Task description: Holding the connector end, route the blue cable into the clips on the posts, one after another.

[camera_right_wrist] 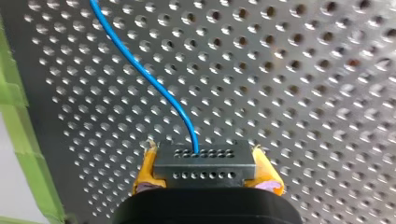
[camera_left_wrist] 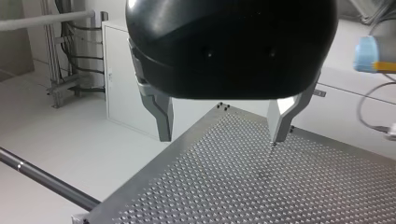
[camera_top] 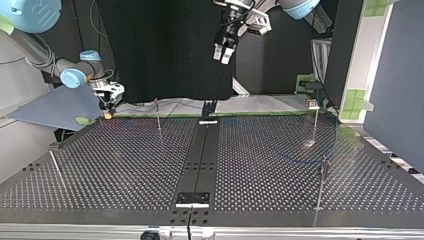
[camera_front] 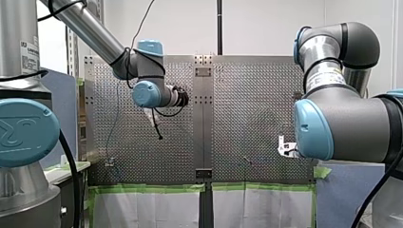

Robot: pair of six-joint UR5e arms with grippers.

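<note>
Perforated metal formed the table, dark in the top view; at its near edge two thin posts stood well apart, the near left post and the near right post; a black strip ran between them along the table's middle, from the near edge to the far one; farther back stood the far left post and the far right post, the latter with a small clip on its top; whether the other posts carried clips could not be told.

At the far edge, at the top view's left, my right pincer hung low by the table's corner; the right wrist view showed it closed narrowly on the black connector, a yellow pad pressed to each side of it; the blue cable left the connector's front face and curved away ahead of the pincer, over the holes; green tape edged the table just beside the connector; in the top view a faint blue line curved across the table near the two right posts, and whether it sat in any clip could not be told.

Beyond the far edge, against a dark backdrop, my left pincer hovered well above the table's middle; the left wrist view showed its metal fingers spread wide, a corner of the table visible between them.
</note>
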